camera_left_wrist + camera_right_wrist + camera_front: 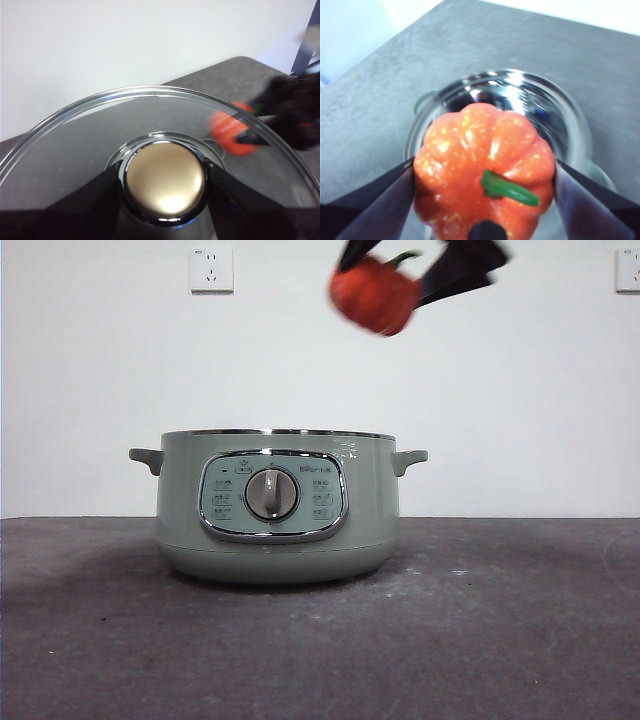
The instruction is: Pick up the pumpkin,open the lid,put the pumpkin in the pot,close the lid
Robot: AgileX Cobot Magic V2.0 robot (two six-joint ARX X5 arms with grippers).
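The pot [277, 505] stands on the dark grey table [500, 640] with its control panel and dial facing the front camera, and its rim is uncovered. Everything else is placed from it.

Above the pot and a little toward its handle on the front view's right side, the right gripper [385, 285] hangs well clear of the rim, clenched on the pumpkin [373, 295]. The right wrist view shows the two dark jaws pressed against opposite flanks of the pumpkin [485, 170], green stem turned toward the camera. Directly beyond the fruit lies the open, shiny inside of the pot [520, 105]. Nothing stands between the pumpkin and the pot's mouth.

The lid [150, 120] is off the pot, held by the left gripper [164, 182], whose jaws clamp either side of the round knob [164, 180]. That knob reads golden-bronze in the left wrist view. Through the lid's glass and past its steel rim, the pumpkin [231, 131] appears blurred in the other arm's dark gripper [290, 112]. How far the lid sits from the pot cannot be told, since neither the lid nor the left gripper enters the front view.

Behind the pot is a plain white wall [100, 370] with a socket [211, 269] above its left side in the front view and another socket [628, 268] far to its right, at the picture's edge.
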